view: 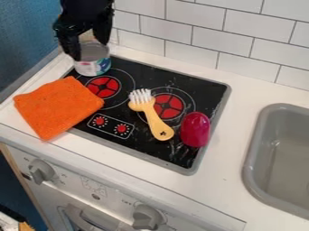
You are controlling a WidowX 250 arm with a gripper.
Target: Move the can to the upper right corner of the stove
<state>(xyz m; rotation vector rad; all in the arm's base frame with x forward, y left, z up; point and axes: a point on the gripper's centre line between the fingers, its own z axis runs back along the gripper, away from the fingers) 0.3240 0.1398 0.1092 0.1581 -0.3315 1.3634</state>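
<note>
Hangs down from the top left with the black two-finger tool (pixel 87 45), right over the upper left corner of the black, grey-edged stove (pixel 175 159). Keeps the tool spread, with one finger at the left of the rim and the other toward the far right of it, around the top of the open metal can with a white, blue and green label (pixel 92 67). Cannot tell of any firm press on the can. Has the can upright at the stove's upper left corner, well apart from the upper right one.

Lays the orange cloth (pixel 57 107) across the stove's left edge, partly on the white surface (pixel 241 97), near the can. Sets the yellow-handled brush with white bristles (pixel 154 119) down the stove's middle, bristles toward the far edge and touching the side of the right red burner (pixel 168 106). Places the glossy magenta oblong object (pixel 195 130) by the stove's right edge, just beside the brush's handle end. Shows the left red burner (pixel 103 87) between can and brush, and two red printed dials (pixel 121 129) toward the near left. Sinks the grey basin (pixel 280 153) into the surface at its right, below white wall tiles (pixel 220 40).
</note>
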